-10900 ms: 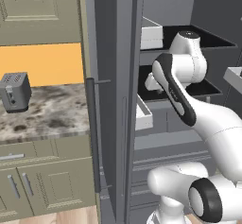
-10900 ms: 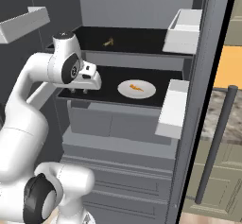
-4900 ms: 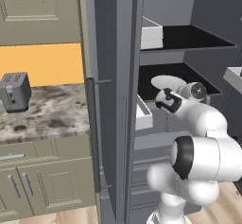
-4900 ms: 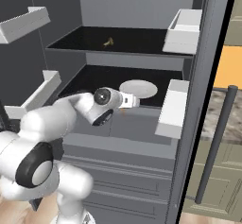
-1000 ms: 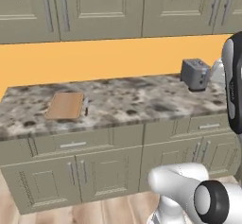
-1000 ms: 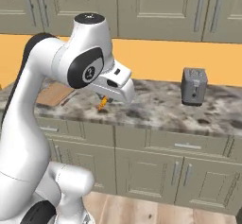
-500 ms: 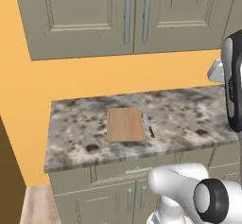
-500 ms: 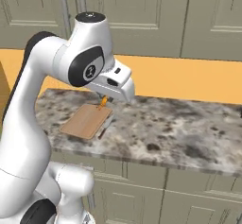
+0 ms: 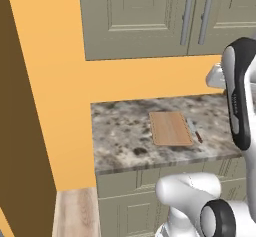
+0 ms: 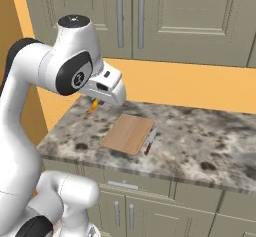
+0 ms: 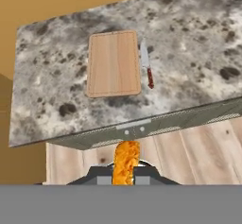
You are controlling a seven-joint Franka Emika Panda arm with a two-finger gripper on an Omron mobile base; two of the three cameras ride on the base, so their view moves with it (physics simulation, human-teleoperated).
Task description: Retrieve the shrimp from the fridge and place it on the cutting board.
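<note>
The orange-pink shrimp (image 11: pixel 126 162) is pinched between my finger tips, and my gripper (image 11: pixel 125 176) is shut on it; it also shows as a small orange bit under the hand (image 10: pixel 93 106). The light-tan cutting board (image 9: pixel 170 128) (image 10: pixel 128 133) (image 11: pixel 114 63) lies flat on the speckled counter (image 9: pixel 125 141), ahead of the hand. My gripper (image 10: pixel 95 104) hangs high in front of the counter's front edge, short of the board and apart from it. The fridge is out of view.
A small dark-handled knife (image 11: pixel 147 65) (image 10: pixel 150 142) (image 9: pixel 195 131) lies just right of the board. Beige-green cabinets (image 10: pixel 150 16) hang above the counter and drawers (image 10: pixel 125 186) sit below it. An orange wall and a brown panel (image 9: pixel 22 106) close the left side.
The base has driven on, so the whole scene has shifted: the counter's left end, the board and the knife now sit further to the right. The gripper keeps its hold on the shrimp.
</note>
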